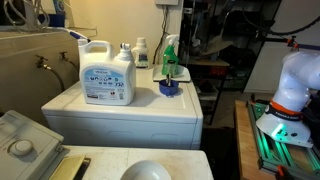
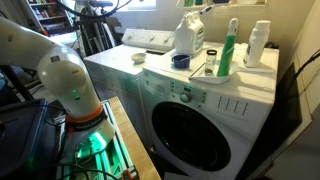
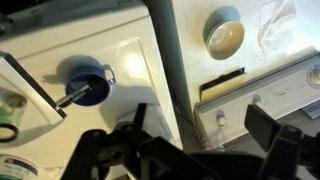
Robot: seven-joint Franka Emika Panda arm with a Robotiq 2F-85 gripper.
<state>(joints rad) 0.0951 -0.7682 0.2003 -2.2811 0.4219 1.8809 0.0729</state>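
Both fingers (image 3: 268,128) of end effector (image 3: 203,140) spread wide, gripping nothing.

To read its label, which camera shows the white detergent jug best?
An exterior view: detergent jug faces it, label forward. In an exterior view the jug is smaller, label unreadable. Wrist view: not discernible.

White front-loading washer (image 2: 200,125) before me, a second white machine (image 2: 150,40) just beside it on its far side, cream wall (image 1: 110,20) behind it, water taps on that wall near the washer, dim cluttered shelves (image 1: 225,40) beyond it, warm indoor light.
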